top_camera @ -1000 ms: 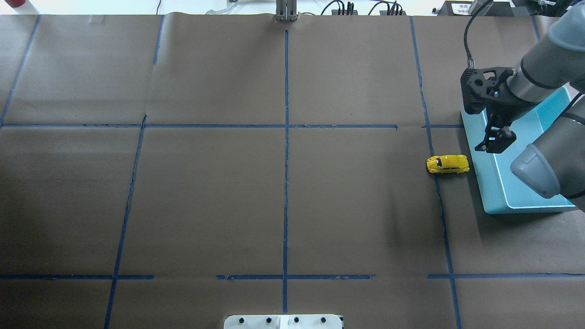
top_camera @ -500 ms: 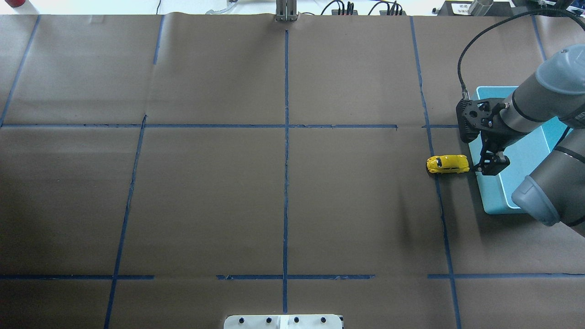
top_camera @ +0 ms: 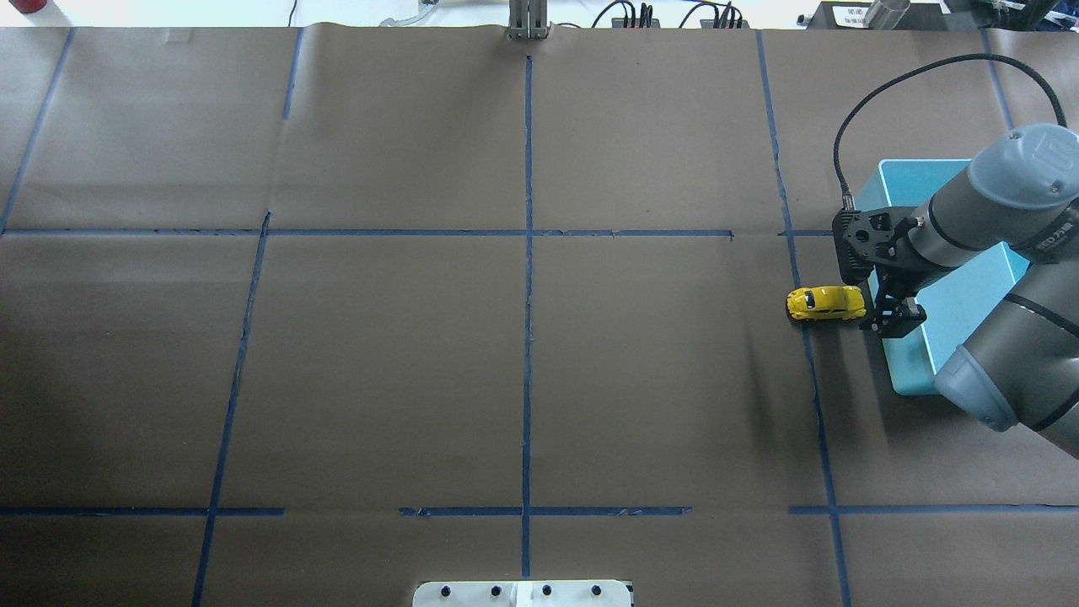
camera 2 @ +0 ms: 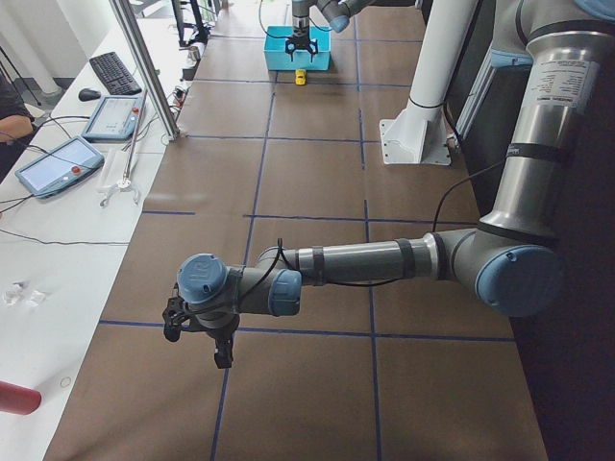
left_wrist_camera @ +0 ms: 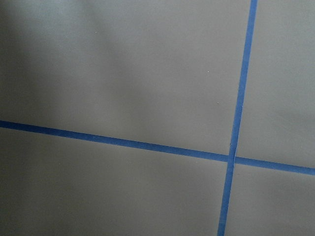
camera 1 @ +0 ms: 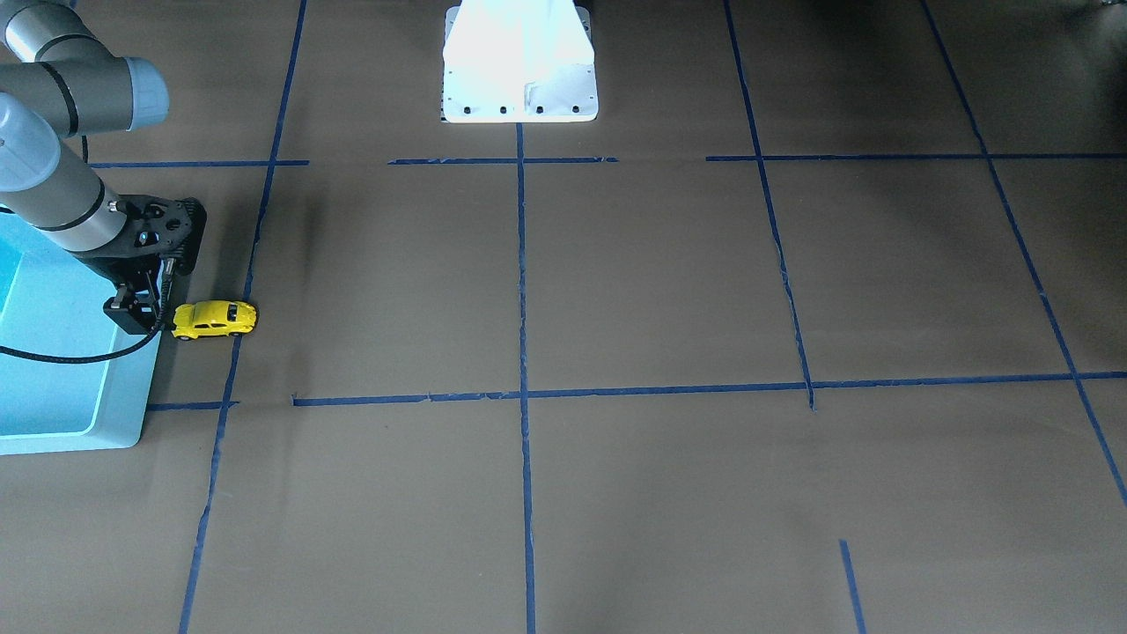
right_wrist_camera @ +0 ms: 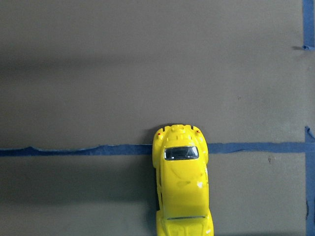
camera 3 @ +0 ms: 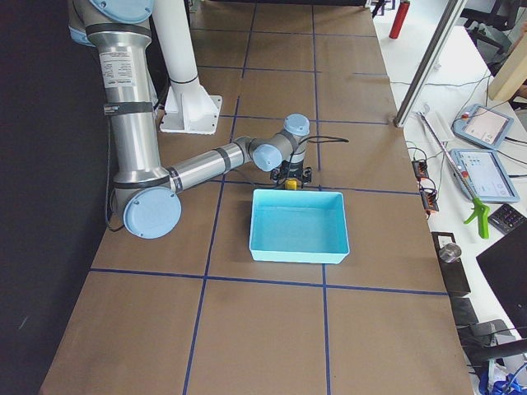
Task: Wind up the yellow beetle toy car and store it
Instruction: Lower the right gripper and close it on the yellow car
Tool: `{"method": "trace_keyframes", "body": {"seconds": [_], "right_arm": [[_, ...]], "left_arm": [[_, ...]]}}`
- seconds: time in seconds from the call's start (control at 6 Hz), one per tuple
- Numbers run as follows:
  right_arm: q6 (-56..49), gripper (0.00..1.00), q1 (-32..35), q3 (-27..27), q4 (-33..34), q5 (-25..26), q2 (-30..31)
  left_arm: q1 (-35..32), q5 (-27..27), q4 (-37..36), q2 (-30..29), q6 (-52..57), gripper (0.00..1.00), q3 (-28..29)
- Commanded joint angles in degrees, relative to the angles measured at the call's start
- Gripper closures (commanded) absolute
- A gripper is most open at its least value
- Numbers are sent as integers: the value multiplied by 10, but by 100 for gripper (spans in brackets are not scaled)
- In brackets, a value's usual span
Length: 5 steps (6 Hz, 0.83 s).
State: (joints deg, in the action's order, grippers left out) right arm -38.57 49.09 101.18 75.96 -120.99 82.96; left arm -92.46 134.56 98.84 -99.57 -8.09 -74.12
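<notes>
- Since the earlier overhead frame, your right pincer has come off the light-blue bin. It has swung nearer to the robot and dropped low at the bin's left wall. The yellow beetle toy car has not shifted.
- The right pincer looks released, with fingers spread and nothing between them. The overhead view is too small to settle this, and the reading leans on the side views.
- The car lies directly left of that pincer, toward the middle of the surface. Its right end is just beside the fingers; I cannot tell if they touch.
- The car's long axis runs left-right, so it points end-on at the pincer. The right wrist view confirms this, with the car lengthwise at bottom centre.
- My judgement: you need to carry the pincer further left over the roof. Then close across the short width, on the two flanks rather than the ends.
- The car stands on its wheels across a blue tape line, outside the bin, so neither winding nor storing is done.
- The right arm is by far the nearer. The left pincer hangs well apart at the surface's far left end, open and empty.
</notes>
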Motion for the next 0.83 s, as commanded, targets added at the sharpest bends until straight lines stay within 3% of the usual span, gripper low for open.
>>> {"method": "trace_keyframes", "body": {"seconds": [0.0, 0.67], "right_arm": [[2, 0, -13, -5, -4, 10, -3], [2, 0, -22, -38, -4, 15, -34]], "left_arm": [[0, 1, 0, 0, 1, 0, 0], [0, 1, 0, 0, 0, 0, 0]]}}
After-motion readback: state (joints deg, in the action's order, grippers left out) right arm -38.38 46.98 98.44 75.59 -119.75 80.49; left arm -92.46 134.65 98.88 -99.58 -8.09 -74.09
